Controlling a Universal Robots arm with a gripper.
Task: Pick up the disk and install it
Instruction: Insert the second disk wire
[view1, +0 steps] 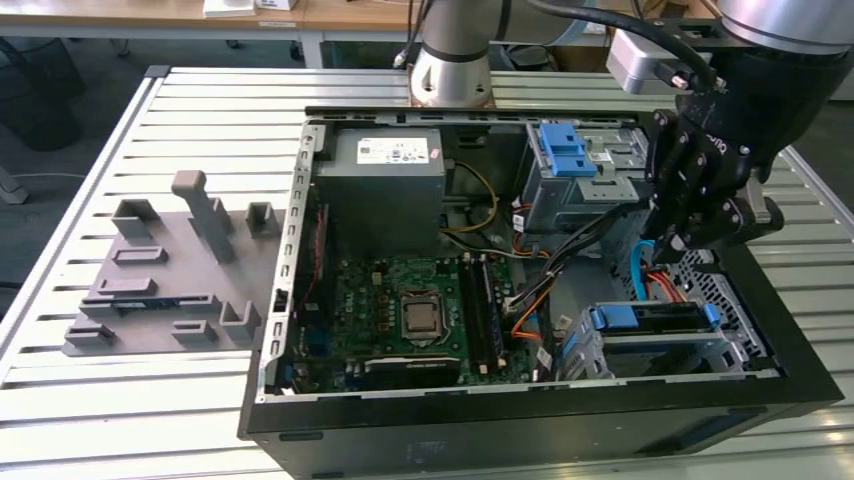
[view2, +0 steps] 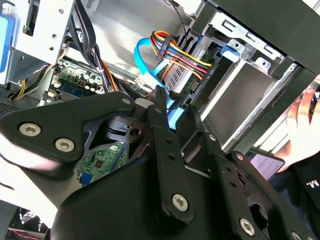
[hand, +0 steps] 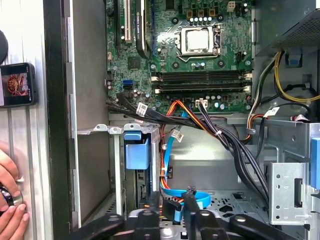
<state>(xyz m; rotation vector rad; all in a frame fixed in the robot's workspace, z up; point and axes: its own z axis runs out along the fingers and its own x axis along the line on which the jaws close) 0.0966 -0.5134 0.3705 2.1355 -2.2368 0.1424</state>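
Note:
The disk, a flat drive in a blue carrier, sits inside the lower metal bay at the exterior view's right of the open computer case. Its blue carrier end shows in the first wrist view, slotted into the bay. My gripper hangs over the case just above and behind that bay, apart from the disk. The black fingers stand close together with nothing held, and a blue data cable runs right beneath the gripper.
A grey power-supply box and the green motherboard take up the case's other side. A grey cage with blue latches stands behind the gripper. Bundled cables cross beside the bay. A grey fixture lies on the table. A person's hand rests outside the case.

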